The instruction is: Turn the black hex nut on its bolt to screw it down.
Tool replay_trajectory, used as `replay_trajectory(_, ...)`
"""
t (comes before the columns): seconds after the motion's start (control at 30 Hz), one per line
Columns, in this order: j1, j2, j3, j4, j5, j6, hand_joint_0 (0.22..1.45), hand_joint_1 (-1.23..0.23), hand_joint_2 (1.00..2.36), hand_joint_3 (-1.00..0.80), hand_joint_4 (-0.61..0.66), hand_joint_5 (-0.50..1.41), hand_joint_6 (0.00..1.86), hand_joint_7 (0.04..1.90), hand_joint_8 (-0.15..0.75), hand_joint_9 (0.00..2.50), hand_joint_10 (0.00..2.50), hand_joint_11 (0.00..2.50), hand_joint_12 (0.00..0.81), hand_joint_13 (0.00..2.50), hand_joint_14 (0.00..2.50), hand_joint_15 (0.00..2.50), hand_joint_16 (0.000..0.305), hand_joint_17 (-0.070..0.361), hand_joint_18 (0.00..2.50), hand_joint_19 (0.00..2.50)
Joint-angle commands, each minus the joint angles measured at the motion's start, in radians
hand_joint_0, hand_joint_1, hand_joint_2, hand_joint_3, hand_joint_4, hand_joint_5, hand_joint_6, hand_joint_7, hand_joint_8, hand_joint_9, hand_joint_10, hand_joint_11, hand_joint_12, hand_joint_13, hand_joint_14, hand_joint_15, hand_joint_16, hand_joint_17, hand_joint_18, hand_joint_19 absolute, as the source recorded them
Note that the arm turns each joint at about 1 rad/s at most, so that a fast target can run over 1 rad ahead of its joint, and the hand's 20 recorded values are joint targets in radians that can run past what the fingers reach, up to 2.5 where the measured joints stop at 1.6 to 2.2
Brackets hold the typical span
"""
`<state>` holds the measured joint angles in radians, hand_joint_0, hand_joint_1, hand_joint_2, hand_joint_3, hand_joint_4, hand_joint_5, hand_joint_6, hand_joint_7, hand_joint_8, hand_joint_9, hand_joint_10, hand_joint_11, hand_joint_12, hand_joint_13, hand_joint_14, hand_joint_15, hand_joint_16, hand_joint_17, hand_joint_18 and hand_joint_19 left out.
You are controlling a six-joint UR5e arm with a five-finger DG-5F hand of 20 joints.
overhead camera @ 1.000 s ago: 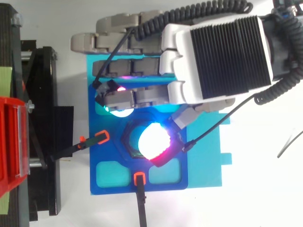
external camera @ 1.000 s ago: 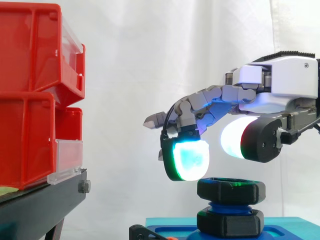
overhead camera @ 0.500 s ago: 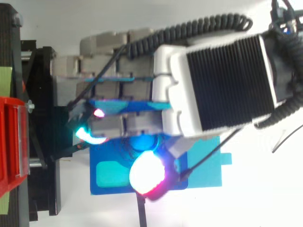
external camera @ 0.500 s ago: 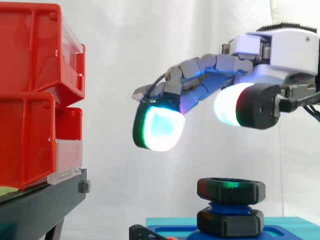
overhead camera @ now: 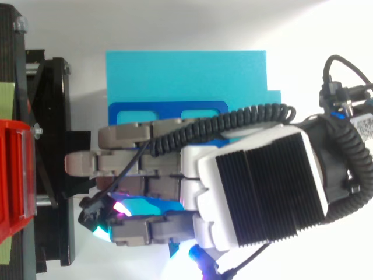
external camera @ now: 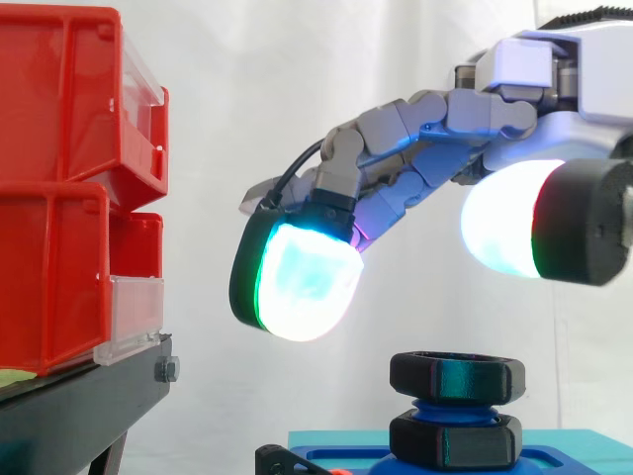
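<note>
Hand (external camera: 425, 139) hovers above and apart from the black hex nut (external camera: 457, 376) w/ nothing in it: fingers loosely stretched, thumb opposite, wide gap betw. them, so released, no grasp. Nut sits high on the blue bolt (external camera: 450, 408), a bit of thread showing under it down to a second black hex piece (external camera: 455, 440) at the base, so I'd judge it not fully screwed down yet. Bolt stands upright in a blue fixture (external camera: 564, 450) on the white desk (overhead camera: 315, 70), prob. so the nut can be turned from above w/o the whole thing spinning. Glowing finger pad (external camera: 297, 282) hangs left of the nut and higher, thumb pad (external camera: 499, 233) upper right. Looks like a pose to come down and straddle the nut, but that's a guess. Containers: red bins (external camera: 59, 188) stacked on black stand (external camera: 89, 401) at left, well apart from the nut, w/ clear front flaps (external camera: 129, 317). Contents: can't tell from here.
</note>
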<state>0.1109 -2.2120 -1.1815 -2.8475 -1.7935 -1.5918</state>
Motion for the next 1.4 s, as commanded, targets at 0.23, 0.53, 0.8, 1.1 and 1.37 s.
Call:
replay_trajectory(0.23, 0.016, 0.000, -0.001, -0.049, 0.020, -0.007, 0.53, -0.25, 1.00, -0.50, 0.15, -0.09, 0.50, 0.92, 0.254, 0.69, 0.00, 0.00, 0.341, 0.28, 0.00, 0.00, 0.046, 0.104, 0.31, 0.28)
replay_trajectory(0.53, 0.004, 0.000, -0.001, -0.070, 0.025, -0.011, 0.53, -0.25, 1.00, -0.50, 0.10, -0.07, 0.50, 1.22, 0.276, 0.69, 0.00, 0.00, 0.344, 0.28, 0.00, 0.00, 0.047, 0.105, 0.30, 0.28)
replay_trajectory(0.8, -0.010, 0.002, -0.001, -0.070, 0.019, -0.011, 0.53, -0.25, 1.00, -0.50, 0.10, -0.07, 0.50, 1.26, 0.278, 0.69, 0.00, 0.00, 0.344, 0.28, 0.00, 0.00, 0.047, 0.105, 0.30, 0.28)
replay_trajectory(1.1, -0.023, -0.006, -0.001, -0.070, 0.016, -0.034, 0.53, -0.25, 1.00, -0.50, 0.09, -0.06, 0.50, 1.34, 0.282, 0.69, 0.00, 0.00, 0.346, 0.27, 0.00, 0.00, 0.047, 0.106, 0.29, 0.27)
replay_trajectory(1.37, -0.046, -0.012, -0.001, -0.064, 0.002, -0.036, 0.53, -0.25, 1.00, -0.50, 0.10, -0.05, 0.50, 1.41, 0.281, 0.67, 0.00, 0.00, 0.347, 0.24, 0.00, 0.00, 0.047, 0.106, 0.26, 0.27)
